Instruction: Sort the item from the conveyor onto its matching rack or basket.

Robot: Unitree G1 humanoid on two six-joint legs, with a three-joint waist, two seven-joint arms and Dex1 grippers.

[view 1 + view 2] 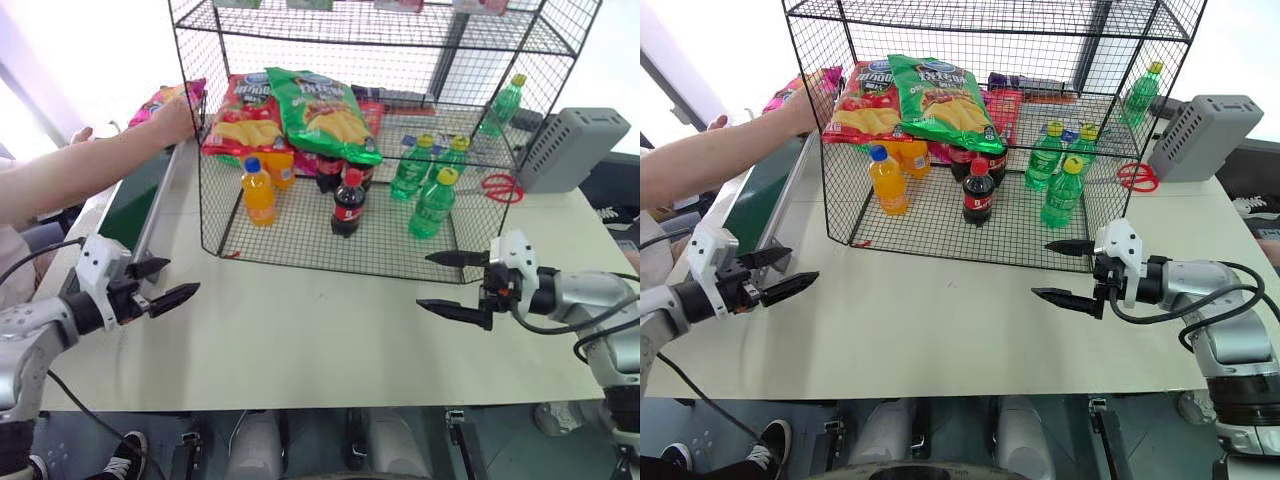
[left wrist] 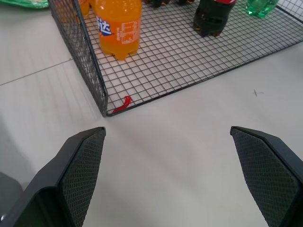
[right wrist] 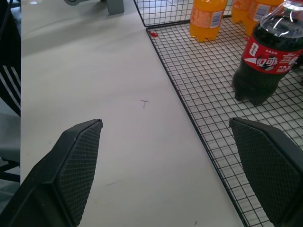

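Note:
The item, a magenta-pink chip bag, is at the far end of the conveyor, with a person's hand on it. The black wire rack stands on the white table right beside the belt. My left gripper hovers open over the table's near left, beside the conveyor's near end, with nothing between its fingers. Level with it on the near right, my right gripper is open and empty, just in front of the rack's front edge. In the wrist views both grippers have their jaws spread wide.
The rack's shelf carries a red chip bag and a green chip bag. On its floor stand orange bottles, cola bottles and green bottles. A grey slotted box sits at the far right. The person's arm reaches over the conveyor.

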